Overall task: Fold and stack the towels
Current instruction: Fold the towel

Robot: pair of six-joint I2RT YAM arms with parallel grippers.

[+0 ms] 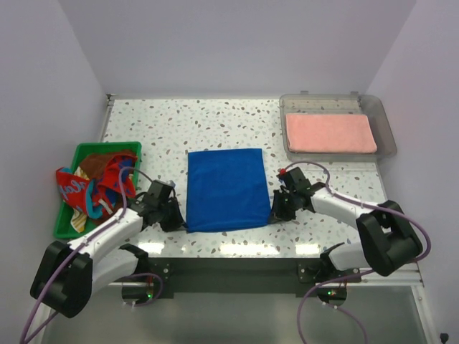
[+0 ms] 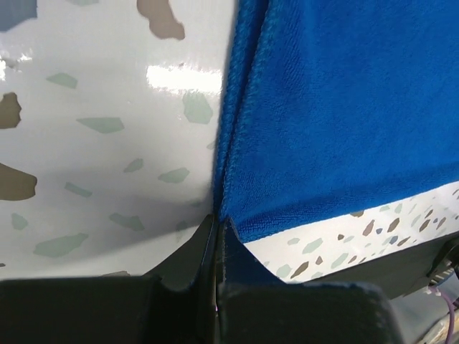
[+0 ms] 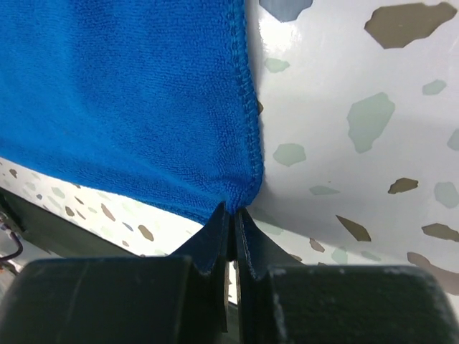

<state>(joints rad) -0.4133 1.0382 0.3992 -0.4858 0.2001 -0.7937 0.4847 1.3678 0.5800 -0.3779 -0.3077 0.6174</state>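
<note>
A plain royal blue towel lies flat in the middle of the speckled table. My left gripper is shut on its near left corner. My right gripper is shut on its near right corner. Both corners are pinched between closed jaws just above the tabletop. A salmon pink towel lies folded in the clear tray at the back right. A red towel with blue pattern and a brown one are heaped in the green basket at the left.
The near edge of the table runs close to both grippers. The basket stands close to my left arm. White walls close in the table at the back and sides.
</note>
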